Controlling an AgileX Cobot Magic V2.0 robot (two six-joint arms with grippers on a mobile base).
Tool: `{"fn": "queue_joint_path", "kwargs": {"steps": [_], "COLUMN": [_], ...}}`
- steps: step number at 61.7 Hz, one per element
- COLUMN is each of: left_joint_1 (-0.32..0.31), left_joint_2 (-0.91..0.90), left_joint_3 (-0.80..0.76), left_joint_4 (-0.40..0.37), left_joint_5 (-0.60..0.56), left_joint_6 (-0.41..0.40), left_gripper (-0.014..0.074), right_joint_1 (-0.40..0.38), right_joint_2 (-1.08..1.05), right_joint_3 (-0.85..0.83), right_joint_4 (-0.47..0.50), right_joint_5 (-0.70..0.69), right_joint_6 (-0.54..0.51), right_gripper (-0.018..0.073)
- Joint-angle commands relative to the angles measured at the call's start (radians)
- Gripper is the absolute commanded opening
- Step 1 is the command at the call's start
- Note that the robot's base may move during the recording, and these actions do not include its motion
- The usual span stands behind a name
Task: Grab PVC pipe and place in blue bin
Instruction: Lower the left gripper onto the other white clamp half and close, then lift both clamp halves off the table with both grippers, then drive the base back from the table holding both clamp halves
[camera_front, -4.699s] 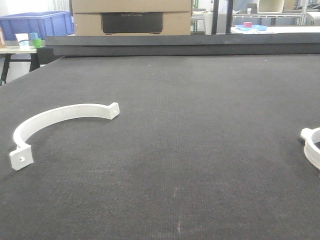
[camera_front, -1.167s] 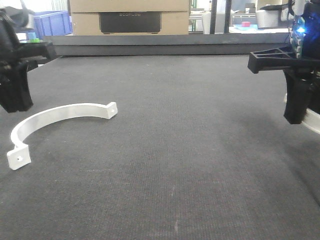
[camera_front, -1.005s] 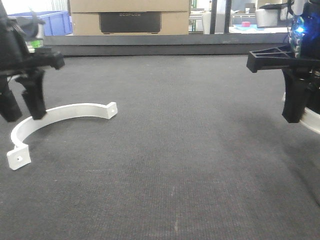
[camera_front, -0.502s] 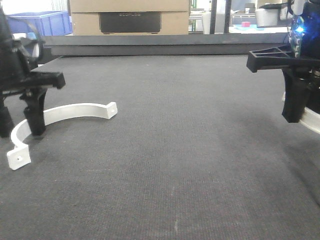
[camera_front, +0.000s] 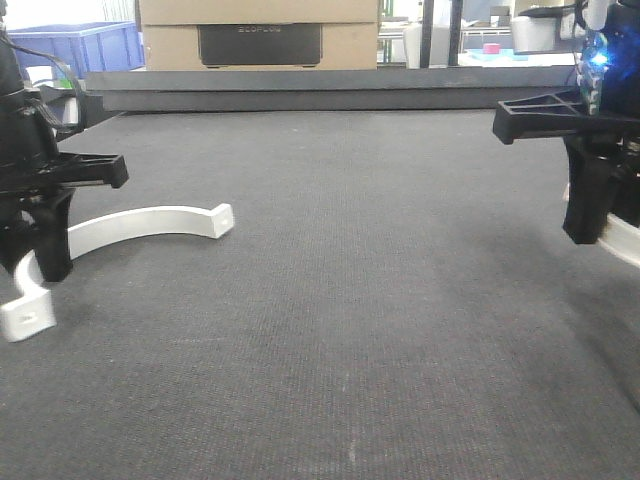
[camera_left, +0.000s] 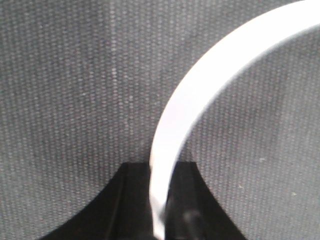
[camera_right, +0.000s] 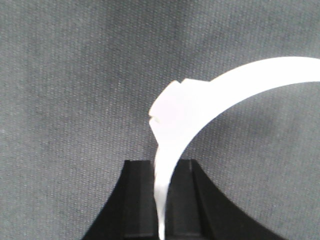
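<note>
Dark desk (camera_front: 350, 300) carries two PVC pieces: our left claw (camera_front: 33, 268) pinches the left PVC arc (camera_front: 150, 220), our right claw (camera_right: 162, 200) pinches the right PVC arc (camera_right: 250, 80). We should lift both level, then carry them toward the blue bin (camera_front: 90, 45).

Pinching PVC pipe (camera_left: 200, 85) between fingers of downturned left gripper (camera_left: 161, 220); straddling second pipe (camera_right: 240, 87) with right gripper (camera_right: 162, 220), likewise downturned, unclear whether clamped.
</note>
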Motion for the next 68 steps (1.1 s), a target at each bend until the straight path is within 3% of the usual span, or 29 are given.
{"fn": "queue_joint_path", "kwargs": {"steps": [1, 20, 45, 56, 68], "left_joint_1": [-0.004, -0.004, -0.004, -0.04, -0.079], "left_joint_2": [0.002, -0.028, -0.323, -0.495, -0.639], "left_joint_3": [0.001, 0.001, 0.008, 0.081, 0.221], "left_joint_4": [-0.007, -0.018, -0.018, -0.005, -0.012], "left_joint_5": [-0.008, -0.003, -0.001, -0.13, -0.32], "left_joint_6": [-0.008, -0.006, 0.004, 0.056, 0.06], "left_gripper": [-0.0111, -0.0111, -0.0111, -0.0111, -0.0111], "right_joint_1": [0.001, 0.001, 0.001, 0.001, 0.001], "right_joint_2": [-0.013, -0.011, -0.161, -0.265, -0.342], "right_joint_3": [-0.005, -0.003, -0.003, -0.003, 0.01], "right_joint_4": [-0.015, -0.022, -0.051, -0.083, -0.087], "right_joint_5": [-0.021, -0.056, -0.086, -0.155, -0.209], "right_joint_6": [-0.001, -0.001, -0.001, -0.001, -0.001], "right_gripper": [-0.0169, -0.0169, -0.0169, -0.0169, -0.0169]}}
